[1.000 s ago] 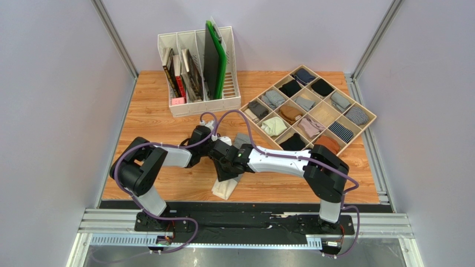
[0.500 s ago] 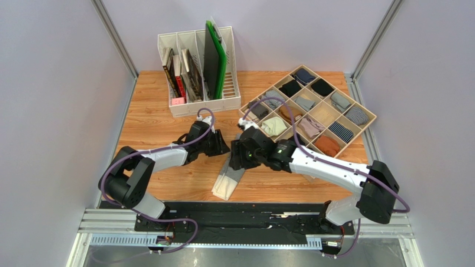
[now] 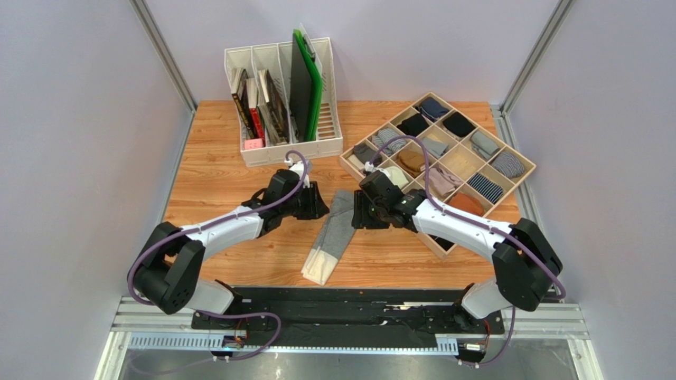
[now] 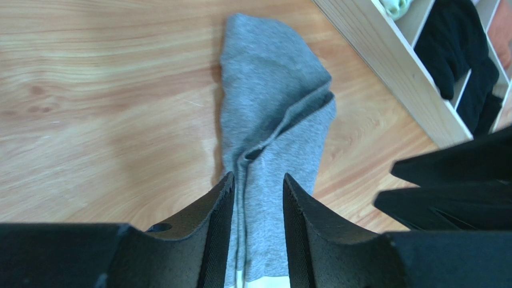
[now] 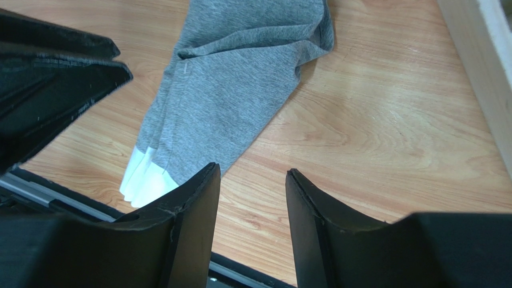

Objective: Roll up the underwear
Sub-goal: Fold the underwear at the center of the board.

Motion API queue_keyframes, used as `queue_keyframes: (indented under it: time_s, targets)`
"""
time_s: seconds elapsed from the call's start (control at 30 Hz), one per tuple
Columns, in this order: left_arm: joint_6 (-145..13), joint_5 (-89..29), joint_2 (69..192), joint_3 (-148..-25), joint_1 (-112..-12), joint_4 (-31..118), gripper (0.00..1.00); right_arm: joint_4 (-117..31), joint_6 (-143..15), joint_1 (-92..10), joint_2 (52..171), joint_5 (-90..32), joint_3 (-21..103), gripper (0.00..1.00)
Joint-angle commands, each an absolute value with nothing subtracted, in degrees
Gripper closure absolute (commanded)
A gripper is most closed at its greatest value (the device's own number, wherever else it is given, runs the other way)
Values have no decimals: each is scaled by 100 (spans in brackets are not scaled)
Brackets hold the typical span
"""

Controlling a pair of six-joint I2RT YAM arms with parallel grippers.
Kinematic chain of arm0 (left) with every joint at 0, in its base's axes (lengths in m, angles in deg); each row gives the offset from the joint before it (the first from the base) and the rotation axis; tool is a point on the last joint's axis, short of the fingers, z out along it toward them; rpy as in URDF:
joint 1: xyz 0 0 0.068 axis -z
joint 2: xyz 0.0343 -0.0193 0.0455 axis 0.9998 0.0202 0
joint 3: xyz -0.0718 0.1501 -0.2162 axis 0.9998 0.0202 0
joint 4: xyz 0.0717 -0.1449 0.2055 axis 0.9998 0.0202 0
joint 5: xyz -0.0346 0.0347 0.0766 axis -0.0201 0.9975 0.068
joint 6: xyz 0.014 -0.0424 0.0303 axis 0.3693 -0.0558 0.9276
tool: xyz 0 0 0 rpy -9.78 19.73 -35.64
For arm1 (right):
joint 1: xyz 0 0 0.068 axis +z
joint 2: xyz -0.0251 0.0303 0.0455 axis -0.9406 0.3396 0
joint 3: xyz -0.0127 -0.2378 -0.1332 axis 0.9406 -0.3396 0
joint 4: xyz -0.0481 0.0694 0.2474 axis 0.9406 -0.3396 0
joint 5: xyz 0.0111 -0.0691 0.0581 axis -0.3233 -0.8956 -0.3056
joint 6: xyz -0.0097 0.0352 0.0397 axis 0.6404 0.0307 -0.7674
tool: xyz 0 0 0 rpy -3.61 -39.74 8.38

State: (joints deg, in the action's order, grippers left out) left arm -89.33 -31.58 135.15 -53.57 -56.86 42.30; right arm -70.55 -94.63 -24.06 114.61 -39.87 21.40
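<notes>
The heather-grey underwear (image 3: 333,234) lies folded into a long narrow strip on the wooden table, its white waistband (image 3: 319,269) at the near end. It also shows in the left wrist view (image 4: 273,126) and the right wrist view (image 5: 234,96). My left gripper (image 3: 317,207) is open and empty, hovering just left of the strip's far end, the cloth visible between its fingers (image 4: 258,198). My right gripper (image 3: 357,214) is open and empty just right of the strip, over bare wood (image 5: 252,180).
A divided wooden tray (image 3: 520,170) with several rolled bundles stands at the back right, close behind my right arm; its wall shows in the left wrist view (image 4: 384,66). A white file rack (image 3: 293,146) with books and a green board stands at the back.
Both grippers have drawn apart and away from the strip's middle toward its far end. The right arm swung right and stretched out; the strip now lies uncovered.
</notes>
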Motion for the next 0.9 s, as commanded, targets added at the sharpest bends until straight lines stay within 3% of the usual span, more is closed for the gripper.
queue_keyframes:
  time_s: [0.0, 0.3, 0.87]
  targets:
    - [-8599, -3416, 13757, -5582, -5448, 3977, 60, -6632, -9516, -2418, 11687, -3823, 2037, 52]
    - [-8572, -3399, 14408, -5855, -5281, 4064, 66, -6508, -9578, -2427, 11810, -3761, 1949, 52]
    - [-8493, -2889, 14637, -5978, -5114, 4320, 64, -6456, -9587, -2436, 11916, -3709, 1905, 52]
